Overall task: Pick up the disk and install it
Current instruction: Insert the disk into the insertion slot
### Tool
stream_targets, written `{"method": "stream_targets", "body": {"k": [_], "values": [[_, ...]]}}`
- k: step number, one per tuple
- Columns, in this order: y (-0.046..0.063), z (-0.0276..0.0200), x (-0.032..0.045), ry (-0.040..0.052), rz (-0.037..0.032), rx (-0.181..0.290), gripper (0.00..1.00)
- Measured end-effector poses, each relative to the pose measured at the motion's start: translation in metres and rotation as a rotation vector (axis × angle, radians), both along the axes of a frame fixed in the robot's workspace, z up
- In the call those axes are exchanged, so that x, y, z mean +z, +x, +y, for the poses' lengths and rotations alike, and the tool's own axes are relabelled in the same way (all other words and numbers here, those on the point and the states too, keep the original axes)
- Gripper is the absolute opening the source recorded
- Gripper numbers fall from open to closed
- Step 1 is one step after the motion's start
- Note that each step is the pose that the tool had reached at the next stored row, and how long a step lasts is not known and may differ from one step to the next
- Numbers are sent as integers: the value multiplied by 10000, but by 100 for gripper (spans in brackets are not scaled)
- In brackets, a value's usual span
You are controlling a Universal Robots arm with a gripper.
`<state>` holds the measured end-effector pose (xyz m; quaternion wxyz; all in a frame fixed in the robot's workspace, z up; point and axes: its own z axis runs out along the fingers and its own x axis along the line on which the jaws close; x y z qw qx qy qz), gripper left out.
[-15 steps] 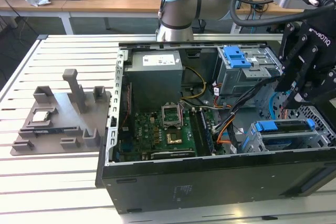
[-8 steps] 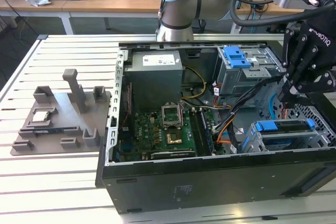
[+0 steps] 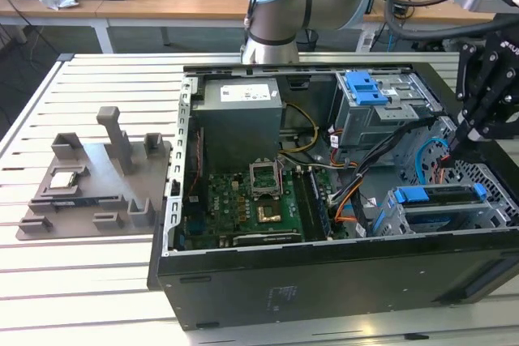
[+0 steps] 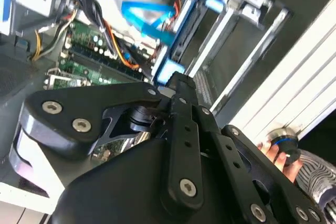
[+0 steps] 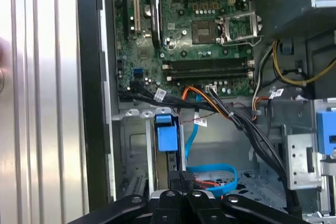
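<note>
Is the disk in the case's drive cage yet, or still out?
In. The disk, with its blue bracket, sits in the drive cage inside the case; the gripper hangs just above that bay. Whether it is fully seated, cannot tell.

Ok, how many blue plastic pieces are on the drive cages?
2 in the exterior view: a blue latch atop the far cage, and the disk's blue bracket in the near cage. Others may be hidden.

Open computer case (image 3: 324,273), grey fixture tray (image 3: 97,180).
</note>
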<state>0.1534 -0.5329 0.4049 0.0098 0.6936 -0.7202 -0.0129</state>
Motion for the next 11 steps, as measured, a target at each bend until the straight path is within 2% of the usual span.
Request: {"method": "stream_targets", "body": {"k": [1, 5, 8, 11], "values": [[78, 18, -31, 0, 23, -1, 11], [260, 60, -77, -2, 48, 0, 11], [307, 71, -83, -1, 52, 1, 11], [307, 71, -83, -1, 51, -2, 11]]}}
